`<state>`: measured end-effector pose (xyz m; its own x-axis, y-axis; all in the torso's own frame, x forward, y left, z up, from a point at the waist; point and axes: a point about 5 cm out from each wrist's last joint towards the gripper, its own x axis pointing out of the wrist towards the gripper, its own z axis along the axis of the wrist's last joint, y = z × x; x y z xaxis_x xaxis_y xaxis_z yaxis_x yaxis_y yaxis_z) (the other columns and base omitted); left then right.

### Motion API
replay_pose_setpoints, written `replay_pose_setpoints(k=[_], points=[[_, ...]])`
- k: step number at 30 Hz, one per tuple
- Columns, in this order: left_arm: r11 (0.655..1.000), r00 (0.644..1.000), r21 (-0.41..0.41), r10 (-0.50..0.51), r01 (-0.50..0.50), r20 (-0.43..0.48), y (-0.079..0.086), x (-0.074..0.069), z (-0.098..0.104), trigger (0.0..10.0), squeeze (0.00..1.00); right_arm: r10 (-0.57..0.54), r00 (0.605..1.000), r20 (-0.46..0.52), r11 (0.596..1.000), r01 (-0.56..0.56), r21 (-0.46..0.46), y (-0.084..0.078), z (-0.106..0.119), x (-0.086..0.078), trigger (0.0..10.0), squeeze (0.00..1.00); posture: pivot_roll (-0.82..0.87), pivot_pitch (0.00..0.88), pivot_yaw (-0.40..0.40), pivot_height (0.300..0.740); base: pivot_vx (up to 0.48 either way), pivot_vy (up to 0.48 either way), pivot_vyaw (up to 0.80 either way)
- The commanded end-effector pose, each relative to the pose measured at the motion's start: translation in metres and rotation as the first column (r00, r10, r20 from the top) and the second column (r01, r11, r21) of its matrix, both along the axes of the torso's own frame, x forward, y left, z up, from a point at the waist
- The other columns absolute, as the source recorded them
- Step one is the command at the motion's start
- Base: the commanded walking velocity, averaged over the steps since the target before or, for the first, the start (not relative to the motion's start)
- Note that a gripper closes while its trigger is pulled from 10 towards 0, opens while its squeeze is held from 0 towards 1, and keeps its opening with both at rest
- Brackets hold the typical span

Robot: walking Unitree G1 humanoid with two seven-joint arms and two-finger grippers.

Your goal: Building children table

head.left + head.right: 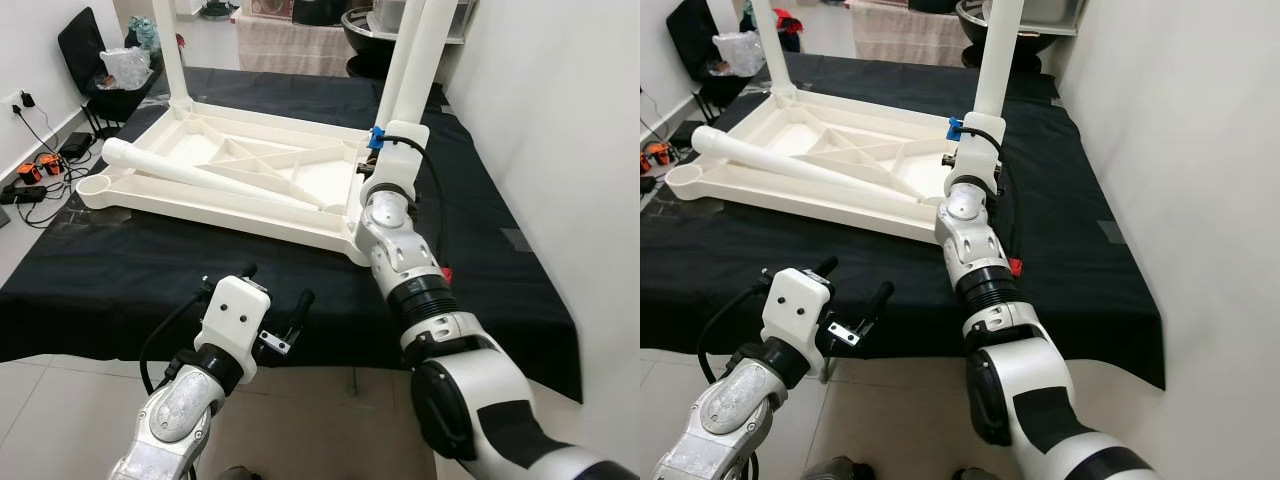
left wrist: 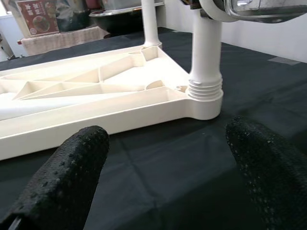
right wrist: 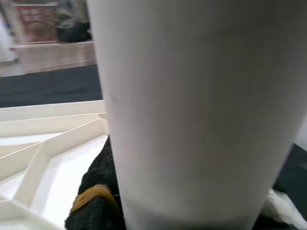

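Left eye view, nearest first: left gripper hovers over the front edge of the black cloth, jaws wide and holding nothing; in the left wrist view its fingertips frame the near corner of the work without touching it. Just beyond, the children's table top lies upside down on the cloth, ribbed underside up. Right gripper is at the near right corner, closed around the upright leg; the right wrist view has that leg pressed close with a black finger against its base. Left wrist view shows exposed thread rings on the leg just above the corner socket, so seating looks incomplete. One loose leg lies flat across the ribs; the near left socket is open. Further back, two more legs stand in the far corners, one at far left. Judged step: screwing in the third leg. Next move likely calls for more twisting until the threads disappear, keeping the leg vertical, then picking up the loose leg for the open socket.
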<state>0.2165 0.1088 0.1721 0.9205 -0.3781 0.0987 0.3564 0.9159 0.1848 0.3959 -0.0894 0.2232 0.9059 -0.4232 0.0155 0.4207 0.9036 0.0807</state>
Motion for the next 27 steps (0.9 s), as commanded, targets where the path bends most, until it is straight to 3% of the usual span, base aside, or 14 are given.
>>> replay_pose_setpoints(k=[1, 2, 6, 7, 8, 9, 10, 15, 16, 23, 24, 27], points=[[1.000, 1.000, 0.003, -0.001, 0.001, -0.022, -0.002, -0.001, -0.005, 10.0, 0.00, -0.128, 0.984, -0.124, 0.991, 0.130, 0.013, -0.008, -0.021, -0.003, 0.0, 0.00, 0.08, 0.109, -0.090, 0.740, 0.000, 0.000, 0.00], [1.000, 1.000, 0.004, -0.001, 0.002, -0.022, -0.003, 0.000, -0.005, 10.0, 0.00, -0.183, 0.975, -0.129, 0.983, 0.186, 0.009, -0.002, -0.019, -0.004, 0.0, 0.00, 0.08, 0.108, -0.094, 0.740, 0.000, 0.000, 0.00], [1.000, 1.000, 0.003, 0.000, 0.000, -0.020, -0.003, 0.000, -0.005, 10.0, 0.00, -0.216, 0.967, -0.132, 0.975, 0.220, 0.017, 0.009, -0.015, -0.005, 0.0, 0.00, 0.08, 0.110, -0.099, 0.740, 0.000, 0.000, 0.00], [1.000, 1.000, 0.003, 0.002, -0.002, -0.020, -0.002, 0.000, -0.005, 10.0, 0.00, -0.211, 0.968, -0.135, 0.976, 0.217, 0.027, 0.011, -0.015, -0.005, 1.3, 0.00, 0.08, 0.110, -0.099, 0.740, 0.000, 0.000, 0.00], [1.000, 1.000, 0.005, 0.003, -0.003, -0.021, -0.001, 0.000, -0.006, 10.0, 0.00, -0.203, 0.970, -0.137, 0.977, 0.210, 0.037, 0.014, -0.014, -0.005, 9.3, 0.00, 0.08, 0.113, -0.101, 0.740, 0.000, 0.000, 0.00], [1.000, 1.000, 0.005, 0.003, -0.003, -0.021, -0.001, 0.000, -0.006, 10.0, 0.00, -0.203, 0.970, -0.137, 0.977, 0.210, 0.037, 0.014, -0.014, -0.005, 9.3, 0.00, 0.08, 0.113, -0.101, 0.740, 0.000, 0.000, 0.00], [1.000, 1.000, 0.006, 0.005, -0.004, -0.023, -0.001, -0.001, -0.006, 10.0, 0.00, -0.188, 0.973, -0.137, 0.980, 0.195, 0.043, 0.015, -0.013, -0.004, 10.0, 0.00, 0.08, 0.114, -0.101, 0.740, 0.000, 0.000, 0.00], [1.000, 1.000, 0.007, 0.004, -0.004, -0.029, -0.001, -0.002, -0.008, 10.0, 0.00, -0.127, 0.986, -0.105, 0.988, 0.135, 0.075, 0.018, -0.007, -0.002, 10.0, 0.00, 0.08, 0.114, -0.101, 0.740, 0.000, 0.000, 0.00], [1.000, 1.000, 0.007, 0.003, -0.003, -0.029, -0.002, -0.001, -0.008, 10.0, 0.00, -0.106, 0.989, -0.103, 0.990, 0.114, 0.084, 0.018, -0.007, -0.002, 10.0, 1.00, 0.08, 0.116, -0.100, 0.740, 0.000, 0.000, 0.00], [1.000, 1.000, 0.004, 0.001, -0.001, -0.026, -0.003, -0.001, -0.007, 10.0, 0.00, -0.098, 0.993, -0.061, 0.992, 0.103, 0.076, 0.014, -0.003, -0.001, 10.0, 1.00, 0.08, 0.118, -0.096, 0.740, 0.000, 0.000, 0.00], [1.000, 1.000, 0.005, 0.001, -0.001, -0.026, -0.003, -0.001, -0.007, 10.0, 0.00, -0.081, 0.996, -0.029, 0.995, 0.082, 0.058, 0.011, 0.000, -0.001, 10.0, 0.00, 0.08, 0.118, -0.096, 0.740, 0.000, 0.000, 0.00], [1.000, 1.000, 0.006, 0.004, -0.004, -0.027, -0.002, -0.001, -0.007, 10.0, 0.00, -0.037, 0.999, 0.018, 0.999, 0.036, 0.025, 0.005, 0.006, 0.001, 10.0, 0.00, 0.08, 0.118, -0.096, 0.740, 0.000, 0.000, 0.00]])
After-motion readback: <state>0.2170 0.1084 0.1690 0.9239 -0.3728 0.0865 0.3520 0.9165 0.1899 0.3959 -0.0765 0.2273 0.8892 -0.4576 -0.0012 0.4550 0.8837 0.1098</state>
